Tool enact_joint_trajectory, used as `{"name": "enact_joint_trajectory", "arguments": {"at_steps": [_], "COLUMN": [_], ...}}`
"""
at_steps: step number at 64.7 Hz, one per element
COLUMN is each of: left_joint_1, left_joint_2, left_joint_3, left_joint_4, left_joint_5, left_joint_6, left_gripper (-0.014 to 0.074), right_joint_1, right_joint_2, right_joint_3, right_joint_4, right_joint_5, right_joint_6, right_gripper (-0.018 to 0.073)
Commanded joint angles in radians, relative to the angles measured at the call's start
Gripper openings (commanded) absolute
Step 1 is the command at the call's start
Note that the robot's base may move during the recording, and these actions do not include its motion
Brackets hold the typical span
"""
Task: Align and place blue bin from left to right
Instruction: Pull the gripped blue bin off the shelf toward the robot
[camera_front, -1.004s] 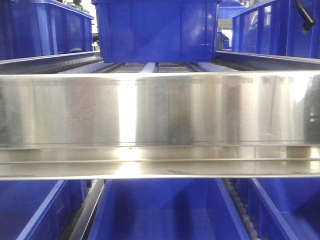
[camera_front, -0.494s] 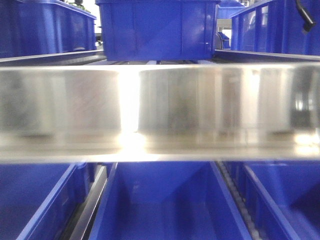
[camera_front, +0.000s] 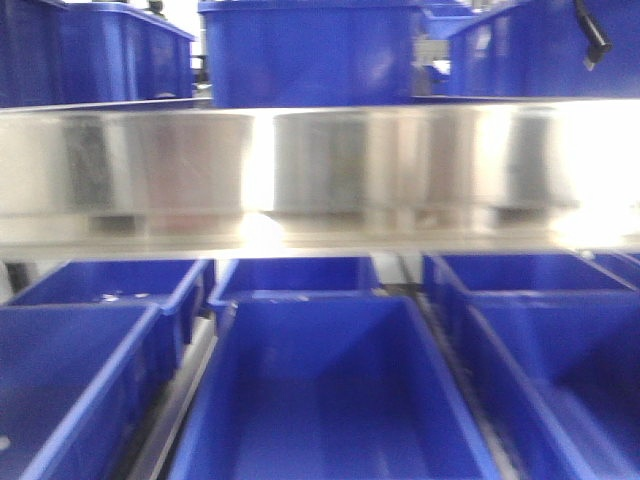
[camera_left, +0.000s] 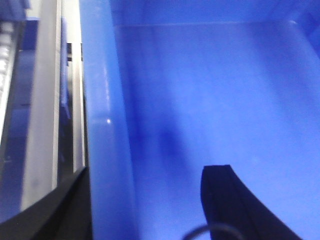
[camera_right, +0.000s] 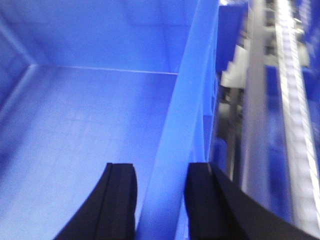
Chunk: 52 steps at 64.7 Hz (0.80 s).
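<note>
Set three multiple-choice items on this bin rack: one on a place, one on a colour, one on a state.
1. In the front view the steel rail runs:
A. upright at the left
B. level, between upper and lower bins
C. beneath every bin

2. The bins are:
A. blue
B. red
C. grey

3. The left hand is:
A. shut on a cable
B. clear of any bin
C. open, astride a bin wall

Key:
B, since bins show both above and below the rail.
A, since every bin in view is blue.
C, since one finger shows on each side of the wall, the inner one apart from it.
</note>
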<state>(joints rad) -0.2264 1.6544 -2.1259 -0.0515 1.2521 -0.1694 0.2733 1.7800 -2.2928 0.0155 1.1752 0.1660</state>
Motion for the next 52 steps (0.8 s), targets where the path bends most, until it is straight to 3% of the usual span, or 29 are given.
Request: {"name": "enact_joint_trajectory", "arguments": {"at_steps": [1, 52], "left_joint_1": [-0.018, -0.018], "left_joint_2": [-0.032, -0.032], "left_joint_3": [-0.023, -0.023], "left_joint_4": [-0.119, -0.119], "left_joint_5": [-0.049, -0.051], "left_joint_6": [0.053, 0.053], "left_gripper": [-0.0111, -0.0111], "right_joint_1": [-0.01, -0.01], "right_joint_2": [-0.007, -0.007], "right_joint_3": [-0.01, -0.01], "right_joint_4": [-0.055, -0.055], "right_joint_5": [-0.112, -0.114], "right_joint_6": [0.027, 0.027], "right_gripper": [-0.0069, -0.0069]}}
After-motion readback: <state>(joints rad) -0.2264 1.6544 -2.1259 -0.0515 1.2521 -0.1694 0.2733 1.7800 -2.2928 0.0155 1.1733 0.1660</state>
